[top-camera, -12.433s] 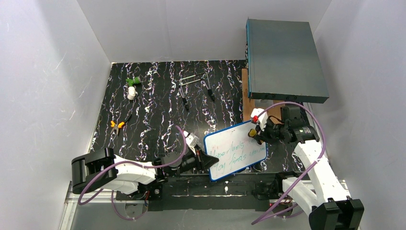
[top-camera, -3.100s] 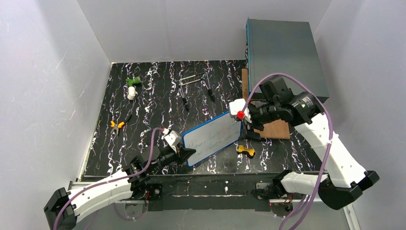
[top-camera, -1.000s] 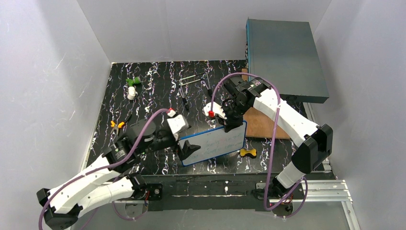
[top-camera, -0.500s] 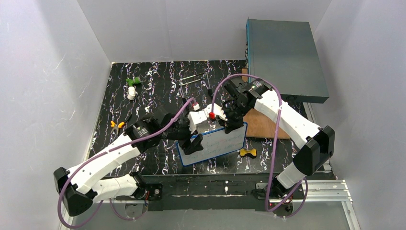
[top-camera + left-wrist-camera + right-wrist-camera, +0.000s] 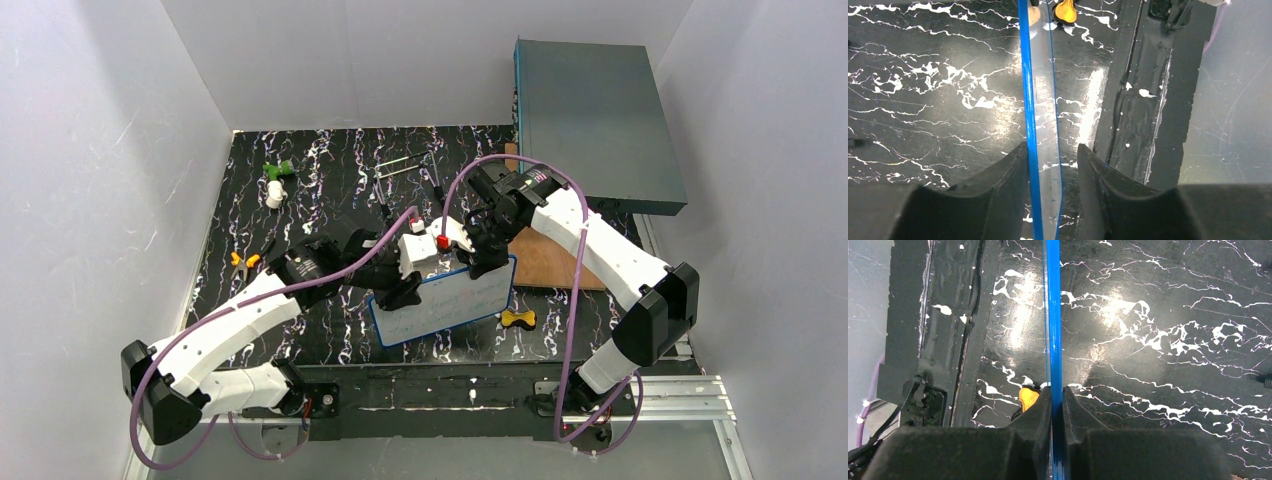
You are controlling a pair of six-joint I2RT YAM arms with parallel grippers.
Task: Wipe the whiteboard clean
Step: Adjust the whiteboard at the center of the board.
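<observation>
On the black marbled table (image 5: 300, 180) the whiteboard (image 5: 450, 308) is tilted up around the middle, a bit toward the near side, with writing on its face. Our right gripper (image 5: 1056, 390) is pinched tight on its far blue edge. Our left gripper (image 5: 1051, 147) straddles that same edge further left, with a gap on one side, so we'd centre it and squeeze gently without twisting the board
</observation>
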